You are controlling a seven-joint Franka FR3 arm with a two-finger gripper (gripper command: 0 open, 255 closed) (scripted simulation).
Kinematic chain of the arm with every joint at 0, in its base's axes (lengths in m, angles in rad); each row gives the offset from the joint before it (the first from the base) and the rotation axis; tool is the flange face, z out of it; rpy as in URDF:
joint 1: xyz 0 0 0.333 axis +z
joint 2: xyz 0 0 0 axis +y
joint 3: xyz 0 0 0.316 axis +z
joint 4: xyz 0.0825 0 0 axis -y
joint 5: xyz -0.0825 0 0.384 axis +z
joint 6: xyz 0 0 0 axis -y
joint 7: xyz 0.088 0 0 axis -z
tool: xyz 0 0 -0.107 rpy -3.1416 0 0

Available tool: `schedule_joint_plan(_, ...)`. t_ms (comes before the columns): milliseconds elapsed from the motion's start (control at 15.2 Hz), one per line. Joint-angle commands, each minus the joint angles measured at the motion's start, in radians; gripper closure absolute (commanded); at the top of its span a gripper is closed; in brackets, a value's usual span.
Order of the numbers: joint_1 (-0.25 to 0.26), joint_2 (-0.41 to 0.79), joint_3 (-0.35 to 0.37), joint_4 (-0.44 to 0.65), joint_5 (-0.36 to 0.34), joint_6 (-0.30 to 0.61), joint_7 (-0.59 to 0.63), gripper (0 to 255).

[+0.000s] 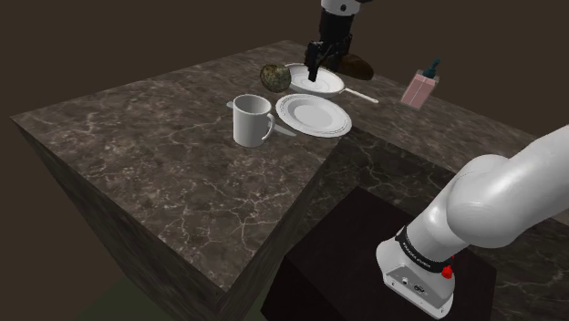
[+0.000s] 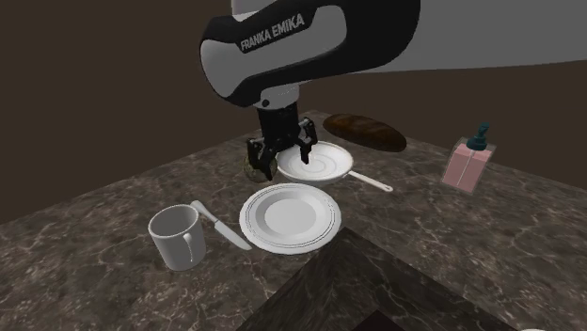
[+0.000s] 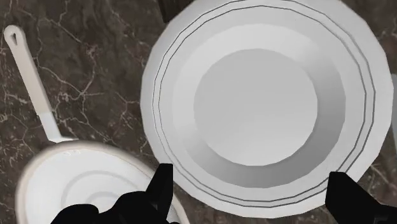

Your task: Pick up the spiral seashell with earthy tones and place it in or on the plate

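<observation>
White arm (image 1: pixel 497 196) outstretched, black pincer (image 2: pixel 280 158) straight down, fingers (image 3: pixel 160 186) wide apart, empty.

Shoulder behind stand (image 1: pixel 351 232); second faces arm (image 2: pixel 301 42); wrist overhead; 3 share plate (image 3: pixel 261 102).

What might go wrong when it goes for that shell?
The seashell lies right beside the white pan, so a finger of the open gripper could catch the pan's rim or nudge the shell away. The rounded shell might also slip out on its way to the plate.
</observation>
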Motion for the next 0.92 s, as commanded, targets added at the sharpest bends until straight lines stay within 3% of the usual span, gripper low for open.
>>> schedule_joint_plan(0, -0.001, 0.083, 0.001, 0.073, -0.013, 0.02, -0.007, 0)
schedule_joint_plan(726, 0.017, 0.493, 0.022, 0.53, -0.084, 0.023, -0.028, 0)
schedule_joint_plan(858, 0.016, 0.497, 0.021, 0.523, -0.085, 0.035, -0.028, 0)
